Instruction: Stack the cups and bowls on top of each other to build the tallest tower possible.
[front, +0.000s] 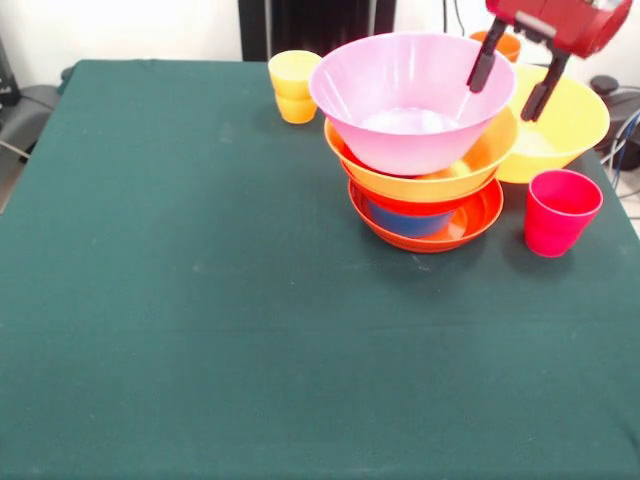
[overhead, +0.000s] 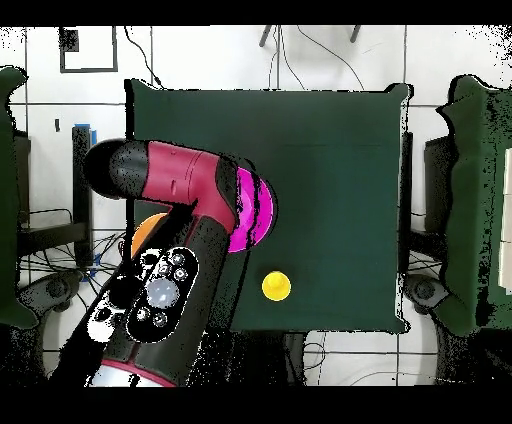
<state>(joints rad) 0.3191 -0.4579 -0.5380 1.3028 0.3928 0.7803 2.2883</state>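
Jaws spread, gripper (front: 513, 83) straddling the gap where pink bowl (front: 410, 95) meets yellow bowl (front: 560, 125), nothing pinched. Tower (front: 425, 170) just beside and below the jaws (pink on top). Red cup (front: 560, 210) below, apart.
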